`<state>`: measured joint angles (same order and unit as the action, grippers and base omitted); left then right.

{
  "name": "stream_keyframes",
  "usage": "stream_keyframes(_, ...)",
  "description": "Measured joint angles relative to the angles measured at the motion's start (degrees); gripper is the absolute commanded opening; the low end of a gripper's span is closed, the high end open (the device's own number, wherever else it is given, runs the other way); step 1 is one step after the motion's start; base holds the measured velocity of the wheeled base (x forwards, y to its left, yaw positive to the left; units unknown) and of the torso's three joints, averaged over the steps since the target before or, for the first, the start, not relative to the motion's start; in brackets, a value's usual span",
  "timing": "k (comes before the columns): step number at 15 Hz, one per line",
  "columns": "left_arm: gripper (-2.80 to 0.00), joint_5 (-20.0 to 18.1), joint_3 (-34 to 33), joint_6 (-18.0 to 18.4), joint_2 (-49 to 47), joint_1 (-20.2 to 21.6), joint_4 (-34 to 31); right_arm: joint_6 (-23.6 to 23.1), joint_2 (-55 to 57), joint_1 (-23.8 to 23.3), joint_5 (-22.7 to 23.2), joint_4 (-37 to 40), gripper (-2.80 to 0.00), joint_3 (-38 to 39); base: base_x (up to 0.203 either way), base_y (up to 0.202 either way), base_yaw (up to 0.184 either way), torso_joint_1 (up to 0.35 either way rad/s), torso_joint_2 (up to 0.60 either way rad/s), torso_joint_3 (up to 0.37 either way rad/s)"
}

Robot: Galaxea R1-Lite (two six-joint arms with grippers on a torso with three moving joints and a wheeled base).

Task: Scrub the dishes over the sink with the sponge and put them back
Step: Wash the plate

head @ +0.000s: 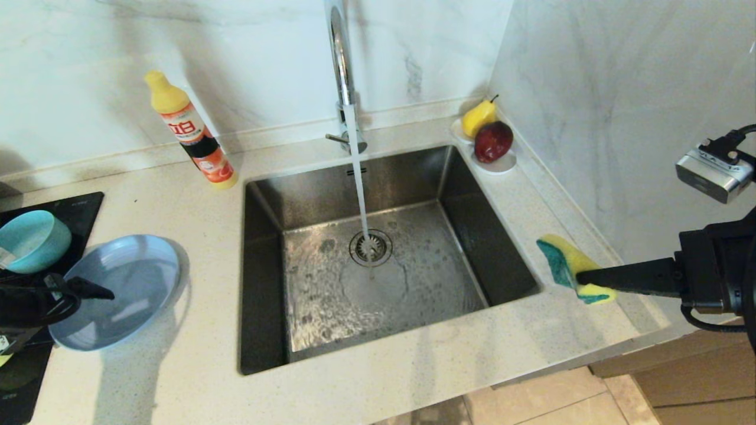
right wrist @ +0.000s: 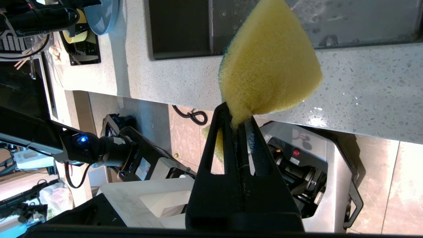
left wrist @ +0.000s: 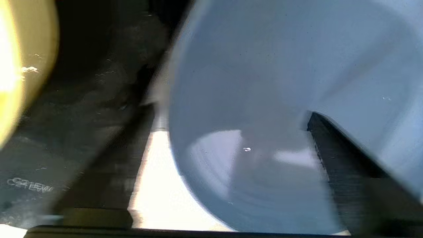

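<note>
The grey-blue plate (head: 127, 283) lies left of the sink (head: 425, 283), mostly on the counter, with only its left edge over the black cooktop. My left gripper (head: 88, 295) is open at the plate's left rim. In the left wrist view the plate (left wrist: 281, 66) fills the space between the wide-apart fingers (left wrist: 347, 172) of the left gripper (left wrist: 228, 112). A teal bowl (head: 32, 241) stands behind it, and a pale yellow-green bowl (left wrist: 19, 66) shows at the edge. My right gripper (head: 582, 277) hangs over the counter right of the sink, shut on the yellow and green sponge (head: 567, 260). The right wrist view shows the right gripper (right wrist: 236, 114) pinching the sponge (right wrist: 271, 66) by one end.
Water runs from the chrome faucet (head: 342, 71) onto the drain strainer (head: 370, 248). A detergent bottle (head: 195, 136) stands behind the sink on the left. A white dish (head: 502, 165) with a pear and an apple sits in the back right corner. A marble wall rises on the right.
</note>
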<state>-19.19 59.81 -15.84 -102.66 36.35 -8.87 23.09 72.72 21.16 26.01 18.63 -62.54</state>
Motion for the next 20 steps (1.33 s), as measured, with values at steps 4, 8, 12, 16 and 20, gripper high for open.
stream_keyframes(4, -2.80, -0.01, 0.00, -0.14, -0.23, -0.02, -0.08, -0.02, -0.17, -0.02, 0.02, 0.00, -2.80, 0.02, 0.000, 0.000, 0.000, 0.000, 0.00, 0.000)
stream_keyframes(8, -2.80, -0.07, 0.39, -0.38, -0.16, 0.03, -0.14, -0.24, -0.21, -0.02, 0.02, 0.34, -2.80, -0.68, 0.000, 0.000, 0.000, 0.000, 0.00, 0.000)
stream_keyframes(12, -2.80, -0.15, 1.18, -3.66, 0.94, 0.02, -0.17, -0.27, -0.48, -0.22, -0.05, 0.44, -2.80, -0.37, 0.000, 0.000, 0.000, 0.000, 0.00, 0.000)
stream_keyframes(16, -2.80, -3.24, 1.63, -6.90, 4.21, -0.06, -0.63, -0.27, -1.02, -0.24, -0.06, 0.69, -2.80, -0.22, 0.000, 0.000, 0.000, 0.000, 0.00, 0.000)
stream_keyframes(20, -2.80, -9.16, 3.12, -13.74, 10.50, -0.97, -1.02, -0.20, -1.60, -0.22, -0.06, 0.55, -2.80, 1.29, 0.000, 0.000, 0.000, 0.000, 0.00, 0.000)
